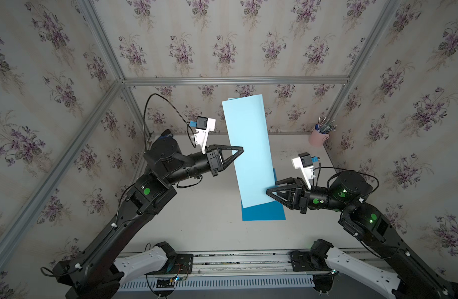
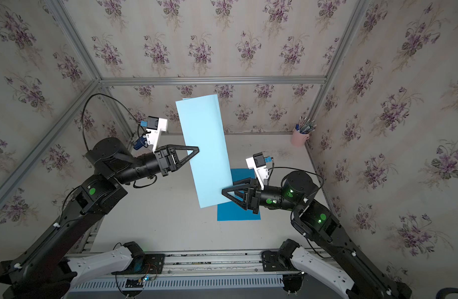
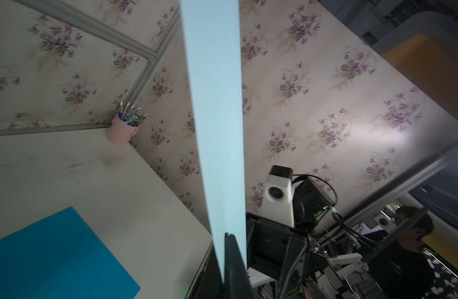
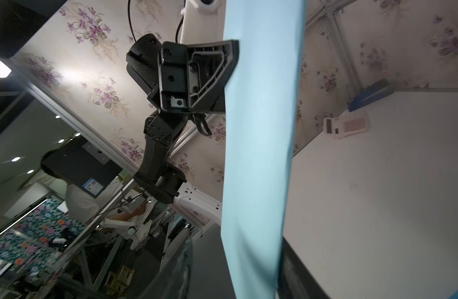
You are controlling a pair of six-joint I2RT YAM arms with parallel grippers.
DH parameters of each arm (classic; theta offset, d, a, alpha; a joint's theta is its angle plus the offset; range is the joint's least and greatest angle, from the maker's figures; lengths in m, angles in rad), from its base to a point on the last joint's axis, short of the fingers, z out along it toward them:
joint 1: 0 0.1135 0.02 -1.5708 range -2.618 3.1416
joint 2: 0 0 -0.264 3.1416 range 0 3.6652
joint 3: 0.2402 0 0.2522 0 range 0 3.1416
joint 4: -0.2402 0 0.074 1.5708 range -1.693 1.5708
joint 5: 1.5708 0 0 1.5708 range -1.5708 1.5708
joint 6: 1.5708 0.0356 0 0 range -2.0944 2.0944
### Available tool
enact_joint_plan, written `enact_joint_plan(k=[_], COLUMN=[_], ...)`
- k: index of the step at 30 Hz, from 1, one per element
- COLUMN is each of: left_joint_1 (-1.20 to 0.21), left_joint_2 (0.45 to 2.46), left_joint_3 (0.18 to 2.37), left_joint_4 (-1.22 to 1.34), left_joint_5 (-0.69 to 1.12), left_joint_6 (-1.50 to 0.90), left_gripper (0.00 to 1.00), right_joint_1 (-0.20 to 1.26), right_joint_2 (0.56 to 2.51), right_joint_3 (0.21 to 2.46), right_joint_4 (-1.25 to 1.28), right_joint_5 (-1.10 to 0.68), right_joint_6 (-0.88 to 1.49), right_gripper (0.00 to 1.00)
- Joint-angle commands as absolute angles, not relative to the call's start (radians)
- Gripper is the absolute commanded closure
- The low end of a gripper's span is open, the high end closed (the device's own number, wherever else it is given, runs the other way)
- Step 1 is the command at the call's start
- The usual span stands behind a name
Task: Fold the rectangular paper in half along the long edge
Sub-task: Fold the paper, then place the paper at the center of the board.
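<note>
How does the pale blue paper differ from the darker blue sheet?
The pale blue paper hangs in the air, pinched by the left gripper; the darker blue sheet lies flat on the white table. The paper is far lighter than the sheet. Both are plain blue.

No legible text anywhere (all too blurred).

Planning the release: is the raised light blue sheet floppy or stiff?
Likely fairly stiff: the light blue sheet stands nearly flat, pinched at one edge by the left end effector. Probably light: it looks thin, so it may sway.
</note>
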State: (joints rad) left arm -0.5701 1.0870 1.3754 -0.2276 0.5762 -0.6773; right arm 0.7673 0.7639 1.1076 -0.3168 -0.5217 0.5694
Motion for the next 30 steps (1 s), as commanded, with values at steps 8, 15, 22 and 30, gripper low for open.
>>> enact_joint_plan(k=[8, 15, 22, 30], left_joint_1=[-0.228, -0.227, -0.226, -0.232], left_joint_2=[1.316, 1.649, 1.795, 1.836], left_joint_3=[0.925, 0.832, 0.927, 1.038], left_joint_4=[-0.217, -0.002, -0.187, -0.383], left_joint_5=[0.719, 0.761, 0.574, 0.266], left_joint_6=[-0.569, -0.508, -0.384, -0.383], left_gripper=[1.00, 1.00, 0.96, 0.48], right_joint_1=[0.767, 0.768, 0.767, 0.709], right_joint_2=[0.901, 1.049, 1.092, 1.111], right_joint_3=[1.162, 1.087, 1.027, 0.993], right_joint_4=[-0.517, -0.449, -0.451, -0.487], right_joint_5=[0.092, 0.156, 0.254, 0.275], right_joint_6=[0.426, 0.428, 0.450, 0.478], right_gripper=[0.37, 0.42, 0.40, 0.32])
